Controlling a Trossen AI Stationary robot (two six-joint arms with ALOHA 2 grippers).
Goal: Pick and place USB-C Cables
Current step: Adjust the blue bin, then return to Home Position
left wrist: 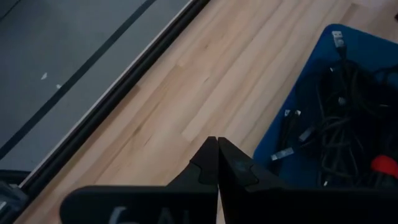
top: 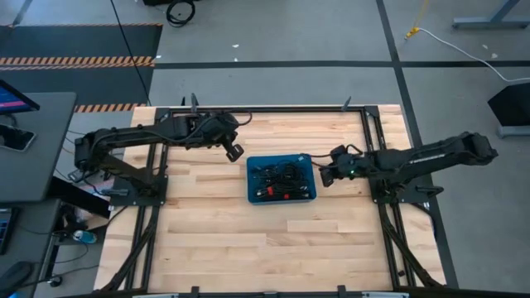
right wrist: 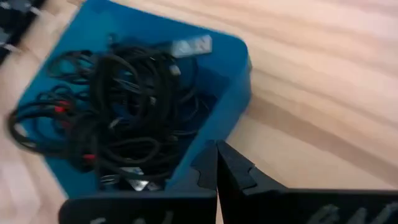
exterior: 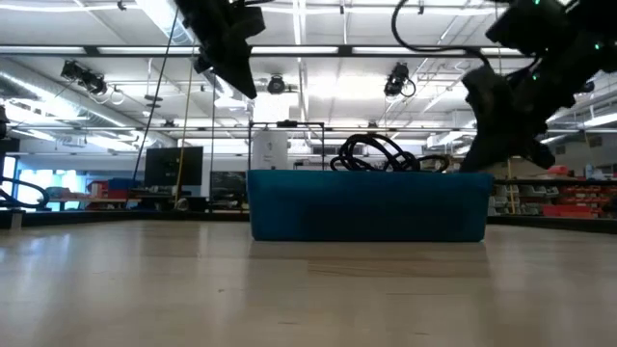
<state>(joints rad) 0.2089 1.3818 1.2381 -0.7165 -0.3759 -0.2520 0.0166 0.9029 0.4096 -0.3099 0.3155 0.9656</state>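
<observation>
A blue bin [top: 251, 186] sits mid-table and holds a tangle of thin black USB-C cables [top: 281, 178], some with red ties; the heap shows in the right wrist view [right wrist: 118, 124] and pokes above the bin's rim in the low view [exterior: 381, 154]. My left gripper [top: 234, 151] hangs above the table just off the bin's far left corner, fingers shut and empty [left wrist: 217, 163]. My right gripper [top: 325, 175] hovers just past the bin's right wall, shut and empty [right wrist: 216, 167].
Bare wooden tabletop [top: 273, 240] stretches on all sides of the bin, widest toward the near edge. A black metal frame [top: 377, 165] runs along the table's sides and far edge. A desk with a screen [top: 16, 124] stands off the table's left.
</observation>
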